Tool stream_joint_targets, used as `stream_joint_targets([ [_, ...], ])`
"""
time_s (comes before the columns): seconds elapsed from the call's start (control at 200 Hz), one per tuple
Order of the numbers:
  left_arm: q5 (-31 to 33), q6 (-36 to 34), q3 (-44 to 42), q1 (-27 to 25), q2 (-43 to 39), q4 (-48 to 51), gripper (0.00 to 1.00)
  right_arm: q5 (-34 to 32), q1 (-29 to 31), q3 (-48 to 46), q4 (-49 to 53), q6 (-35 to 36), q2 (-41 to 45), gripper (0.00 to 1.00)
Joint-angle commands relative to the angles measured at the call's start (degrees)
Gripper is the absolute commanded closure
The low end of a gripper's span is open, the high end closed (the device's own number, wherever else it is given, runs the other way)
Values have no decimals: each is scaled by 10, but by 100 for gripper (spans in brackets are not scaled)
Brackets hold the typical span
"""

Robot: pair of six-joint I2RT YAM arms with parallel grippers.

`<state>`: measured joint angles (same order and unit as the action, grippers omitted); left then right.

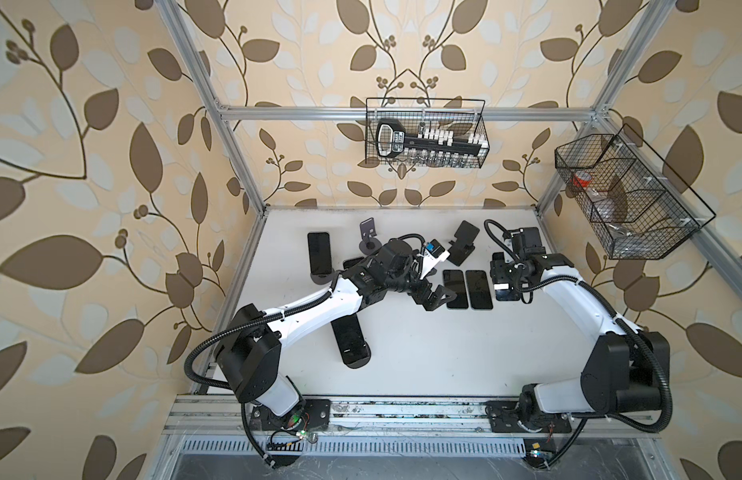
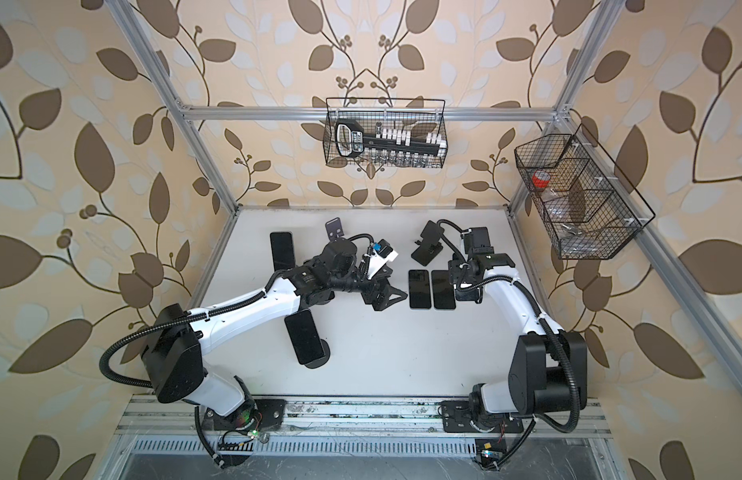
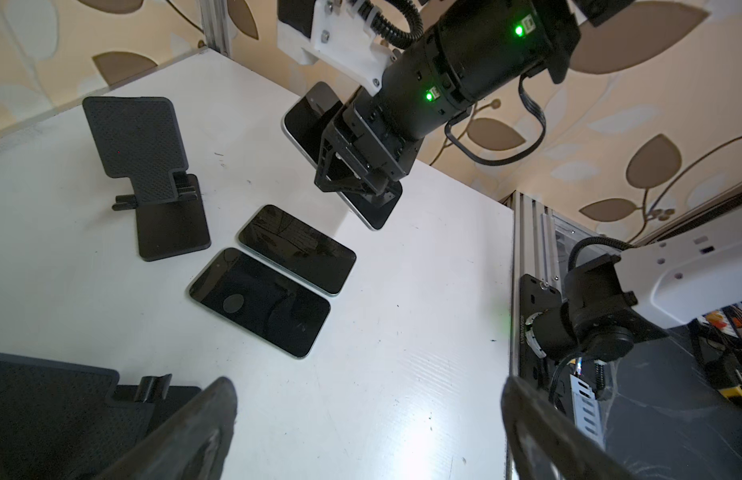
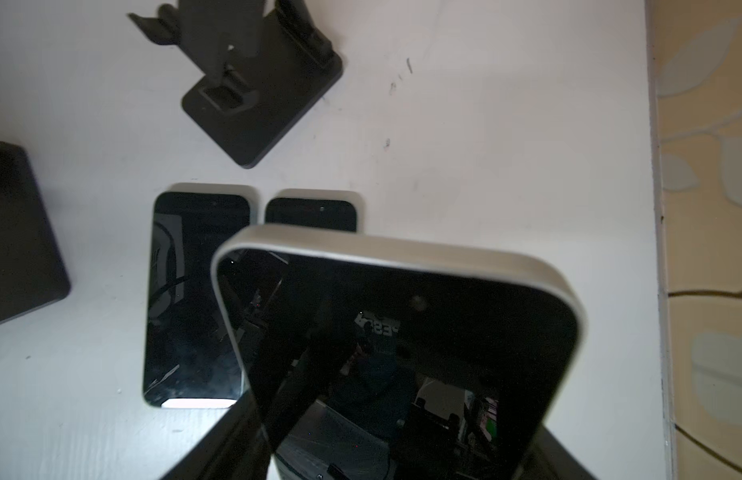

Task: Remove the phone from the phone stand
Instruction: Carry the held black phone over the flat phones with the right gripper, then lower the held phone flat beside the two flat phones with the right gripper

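The left arm stretches toward the middle, the left gripper (image 1: 438,300) with fingers (image 3: 211,419) spread wide; the right gripper (image 3: 367,192) angles downward, clamped on a black, silver-edged phone (image 4: 402,332).

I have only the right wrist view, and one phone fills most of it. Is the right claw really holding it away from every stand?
Observer: Yes. In the left wrist view the right claw grips the held phone, tilted, apart from the empty stand.
Operator: Where is the left claw?
Observer: The left claw is open and empty, beside the flat phones.
Operator: Is any phone on a stand now?
Observer: At least one: the front phone leans on its round-based stand.
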<state>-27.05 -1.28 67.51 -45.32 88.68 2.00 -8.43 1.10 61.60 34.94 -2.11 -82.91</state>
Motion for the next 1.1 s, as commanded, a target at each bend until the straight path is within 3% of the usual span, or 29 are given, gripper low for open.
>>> stream_joint_targets([
  [0.0, 15, -11, -2, -8, -5, -3, 1, -7, -17, -3, -24, -2, -23, 43],
  [0.45, 56, -27, -8, -14, -32, 6, 1, 20, -62, 16, -29, 7, -73, 42],
  [1.095, 80, -40, -5, -15, -42, 17, 1, 39, -69, 54, -10, 7, -157, 42],
])
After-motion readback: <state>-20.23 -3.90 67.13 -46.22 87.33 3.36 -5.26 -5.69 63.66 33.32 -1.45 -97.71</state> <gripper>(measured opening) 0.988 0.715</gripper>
